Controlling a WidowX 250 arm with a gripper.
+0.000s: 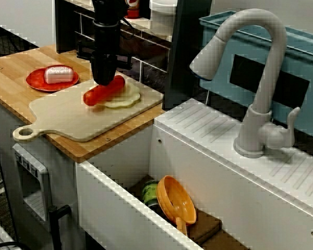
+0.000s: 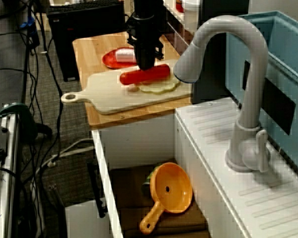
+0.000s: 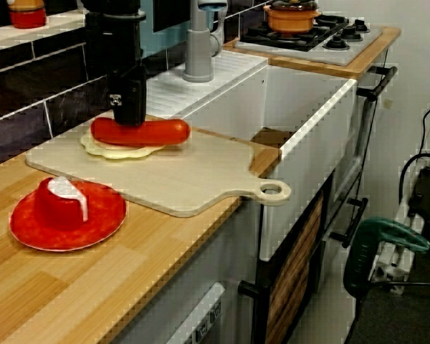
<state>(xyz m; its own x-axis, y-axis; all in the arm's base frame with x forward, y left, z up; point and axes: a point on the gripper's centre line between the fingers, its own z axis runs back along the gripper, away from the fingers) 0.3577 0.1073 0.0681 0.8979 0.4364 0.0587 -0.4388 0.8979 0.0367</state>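
In the view facing the counter, the black gripper (image 1: 107, 79) comes straight down and is shut on the middle of a red sausage (image 1: 101, 93). The sausage is roughly level, low over the pale wooden cutting board (image 1: 68, 119). Under it lies a pale wavy-edged disc (image 1: 127, 98). In the view from above the faucet, the gripper (image 2: 146, 65) clamps the sausage (image 2: 148, 75) over the disc (image 2: 163, 87) and board (image 2: 114, 97). The view along the counter shows the gripper (image 3: 129, 115) near the middle of the sausage (image 3: 150, 132), just above the disc (image 3: 118, 151).
A red plate (image 1: 37, 82) carrying a white-and-red block (image 1: 59, 74) sits left of the board. An orange strainer (image 1: 180, 200) and a green can (image 1: 150, 194) lie in the sink. A grey faucet (image 1: 256, 83) stands on the right. A stove with an orange pot (image 3: 294, 16) lies beyond.
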